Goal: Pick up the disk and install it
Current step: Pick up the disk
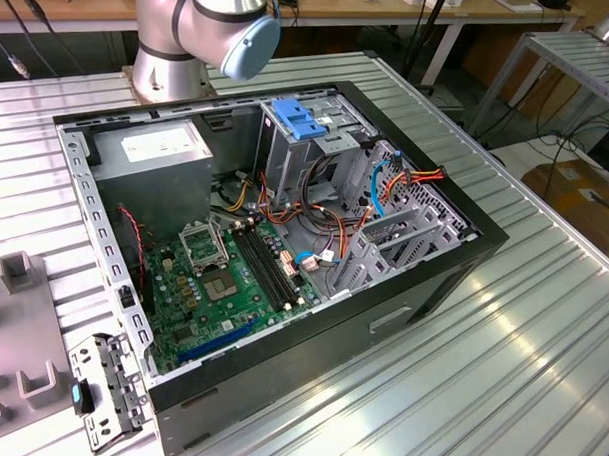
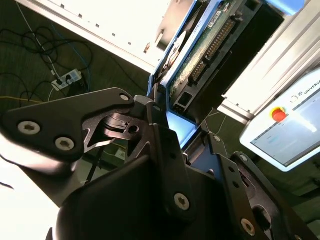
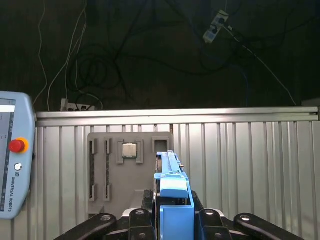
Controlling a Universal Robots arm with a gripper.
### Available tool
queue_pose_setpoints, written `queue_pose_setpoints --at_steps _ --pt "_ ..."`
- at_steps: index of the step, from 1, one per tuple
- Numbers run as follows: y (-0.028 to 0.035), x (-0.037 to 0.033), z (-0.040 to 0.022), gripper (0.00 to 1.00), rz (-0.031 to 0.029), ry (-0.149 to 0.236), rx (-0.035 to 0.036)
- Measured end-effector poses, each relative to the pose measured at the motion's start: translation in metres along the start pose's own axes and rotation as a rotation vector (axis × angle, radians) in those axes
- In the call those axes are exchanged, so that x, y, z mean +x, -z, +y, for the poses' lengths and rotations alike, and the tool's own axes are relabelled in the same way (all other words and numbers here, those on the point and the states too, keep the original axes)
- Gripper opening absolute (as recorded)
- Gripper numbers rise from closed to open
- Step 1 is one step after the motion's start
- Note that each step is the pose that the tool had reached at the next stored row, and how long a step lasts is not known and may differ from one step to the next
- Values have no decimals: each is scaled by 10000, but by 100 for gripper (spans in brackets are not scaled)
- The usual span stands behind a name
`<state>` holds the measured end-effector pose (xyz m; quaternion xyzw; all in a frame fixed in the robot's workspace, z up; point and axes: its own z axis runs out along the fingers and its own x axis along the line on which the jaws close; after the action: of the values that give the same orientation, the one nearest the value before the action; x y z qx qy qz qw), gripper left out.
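Starting closest in, we see the tool [image 3: 173,215] clamped on the disk [image 3: 169,172] in the first wrist view. One black finger [image 3: 149,202] sits each side of the blue carrier, jaws closed down to the disk's thickness. That view gives us the disk edge-on, w/ blue plastic toward the camera. The second wrist view has the tool [image 2: 184,127] from another angle, black linkage plates up front. It gives us the disk [image 2: 205,45] flat-face on: green pcb, 1 dark connector row, blue rail along the edge.

Next out in the first wrist view is the ribbed metal desk [image 3: 250,165], carrying 1 grey fixture plate [image 3: 120,185] just behind the disk. We count 2 narrow slots in the plate and 1 square chip [image 3: 130,150] seated in a pocket. 1 teach pendant [image 3: 10,165] sits off to one side of the plate, w/ 1 red e-stop btn [image 3: 17,145]. The second wrist view has that pendant [image 2: 287,125] screen-side on, red btn [image 2: 278,114] incl. Beyond the desk edge is dark floor w/ loose cables and 2 power strips [image 3: 215,27]. The second wrist view has a power strip [image 2: 67,80] too.

Exterior view: 1 open computer case [image 1: 280,362] lies on the desk [image 1: 541,326]. Inside are 1 green mobo [image 1: 233,276], 1 grey PSU [image 1: 152,158] and 1 tall grey cage [image 1: 322,154] topped by a blue latch [image 1: 296,120]. The arm [image 1: 207,24] stands behind the case.
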<state>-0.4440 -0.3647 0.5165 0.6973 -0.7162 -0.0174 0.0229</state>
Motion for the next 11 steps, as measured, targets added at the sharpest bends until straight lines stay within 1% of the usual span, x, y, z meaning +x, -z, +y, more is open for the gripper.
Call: queue_pose_setpoints --at_steps 1,2,3,5,11 --pt "2 -1 -28 37 0 0 -5" --pt "4 -2 -70 37 0 -1 -10" --pt "5 -3 -88 37 0 0 -9" --pt "6 -4 -105 37 0 -2 -10" --pt "6 -3 -111 37 5 0 9"
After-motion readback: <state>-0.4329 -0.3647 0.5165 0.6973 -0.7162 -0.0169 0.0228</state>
